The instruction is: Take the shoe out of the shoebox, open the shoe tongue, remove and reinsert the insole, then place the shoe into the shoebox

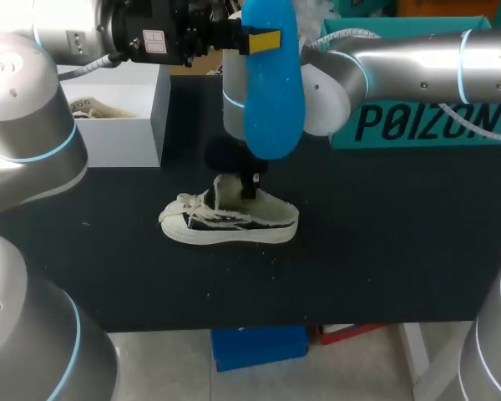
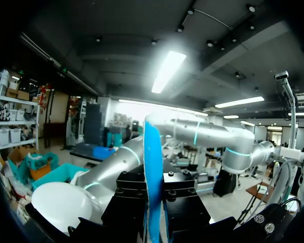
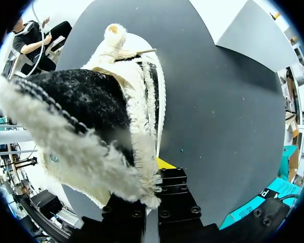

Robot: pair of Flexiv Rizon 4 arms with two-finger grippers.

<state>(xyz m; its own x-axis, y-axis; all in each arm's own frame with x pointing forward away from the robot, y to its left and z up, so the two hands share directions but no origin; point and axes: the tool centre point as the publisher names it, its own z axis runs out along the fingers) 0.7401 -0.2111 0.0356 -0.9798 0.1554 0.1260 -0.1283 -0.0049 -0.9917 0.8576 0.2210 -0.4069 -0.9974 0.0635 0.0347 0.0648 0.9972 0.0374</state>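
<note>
Shoebox (image 1: 117, 125) at the counter's (image 1: 384, 234) left rear. Beside it, held high, the left fingers (image 2: 129, 197) are clamped narrow on the blue insole (image 1: 273, 92), which hangs broad end down. It looks thin, light and bendy, so likely best kept pinched near one end. Below it the shoe (image 1: 230, 219) sits upright mid-counter, toe to the left. The right fingers (image 3: 176, 197) pinch its fleecy tongue edge, a soft flap that may fold, while the sole looks stiffer.
</note>
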